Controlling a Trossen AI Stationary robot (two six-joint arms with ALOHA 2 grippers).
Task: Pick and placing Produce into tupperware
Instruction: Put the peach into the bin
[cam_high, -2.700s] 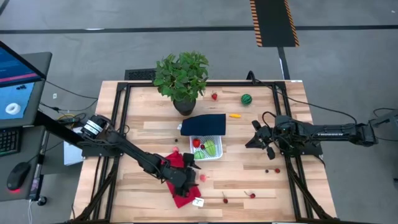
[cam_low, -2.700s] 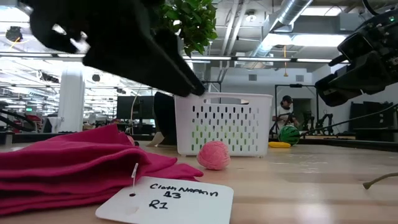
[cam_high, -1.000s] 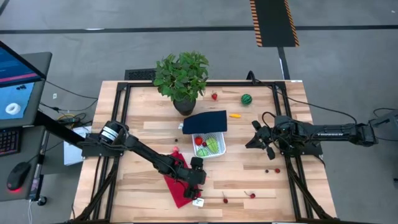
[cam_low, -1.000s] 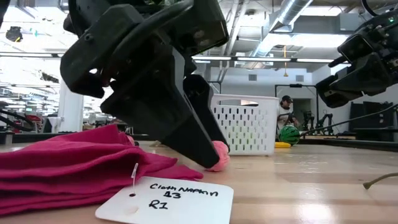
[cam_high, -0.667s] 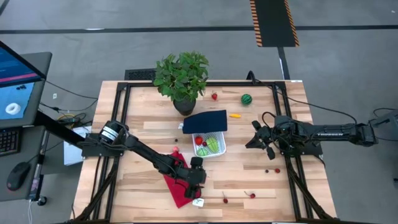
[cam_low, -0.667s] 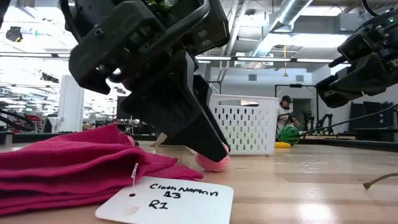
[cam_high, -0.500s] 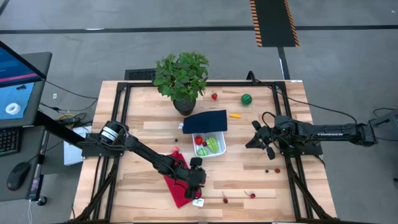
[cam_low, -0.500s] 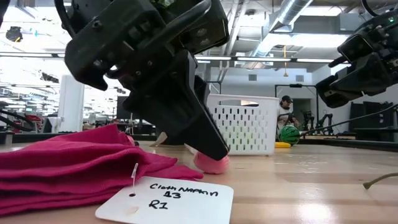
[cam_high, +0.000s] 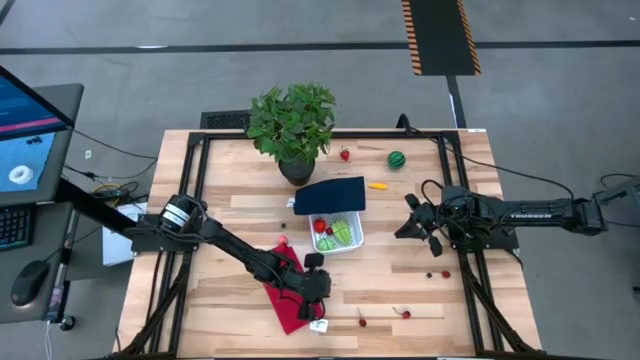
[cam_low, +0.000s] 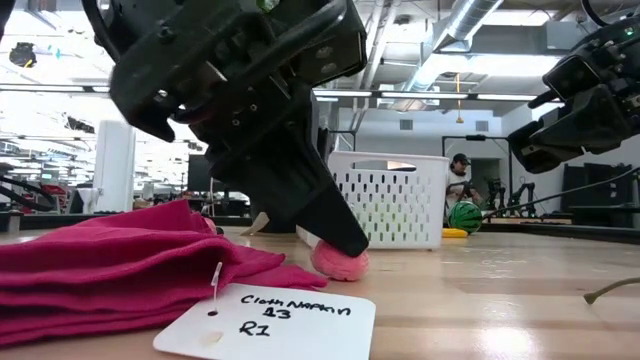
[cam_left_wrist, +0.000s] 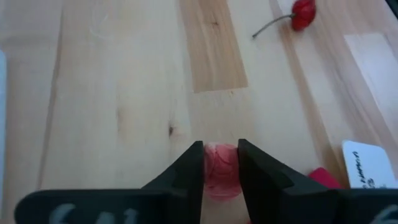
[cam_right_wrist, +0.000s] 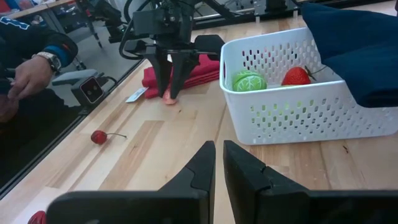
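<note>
Tabletop: pink fruit (cam_left_wrist: 219, 171) between fingers (cam_left_wrist: 189, 168)

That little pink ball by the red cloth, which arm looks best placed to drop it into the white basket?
The left. Its claw already has its fingers on either side of the pink ball beside the red cloth. The right claw waits, slightly open and empty, across the white basket.

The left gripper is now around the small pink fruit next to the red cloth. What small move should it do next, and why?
Probably finish closing, then lift straight up. The left gripper has a finger on each side of the pink fruit, which sits on the table beside the red cloth. The white container already holds green produce and a strawberry, and the dark cloth over it leaves it partly open.
</note>
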